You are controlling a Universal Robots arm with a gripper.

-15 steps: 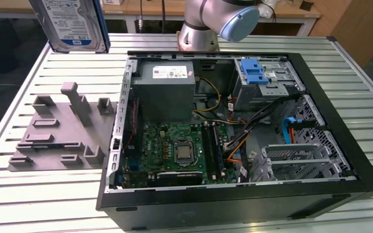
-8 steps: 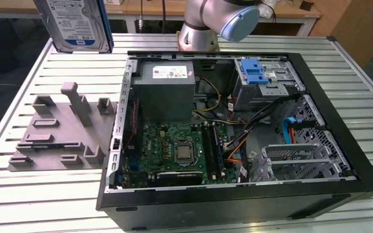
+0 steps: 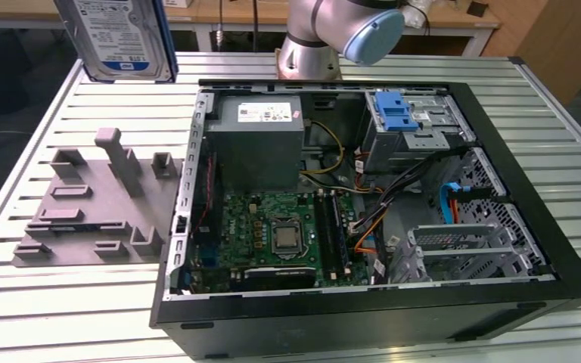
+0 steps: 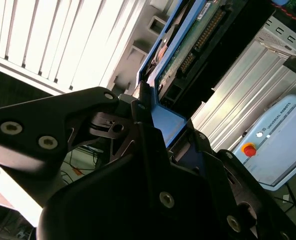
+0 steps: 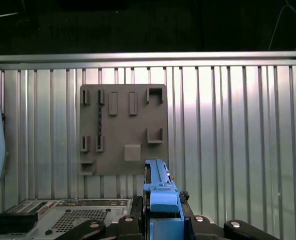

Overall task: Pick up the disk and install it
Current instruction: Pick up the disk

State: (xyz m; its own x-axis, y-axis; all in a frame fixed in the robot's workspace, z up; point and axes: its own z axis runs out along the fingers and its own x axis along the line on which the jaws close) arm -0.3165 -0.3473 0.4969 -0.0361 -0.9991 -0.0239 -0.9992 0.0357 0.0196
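The disk, a silver drive with a blue-and-white label and a blue frame, hangs upright high above the table at the exterior view's far left. It is above and behind the grey holder plate. In the first wrist view I look along the disk's blue edge, with my gripper shut on it from both sides. In the second wrist view the disk shows its circuit-board side, clamped between the black fingers. The open computer case lies on the exterior view's right.
Inside the case sit a grey power supply, a motherboard and a metal drive bay with a blue tab. The arm's base stands behind the case. The slatted metal table carries everything. A teach pendant lies nearby.
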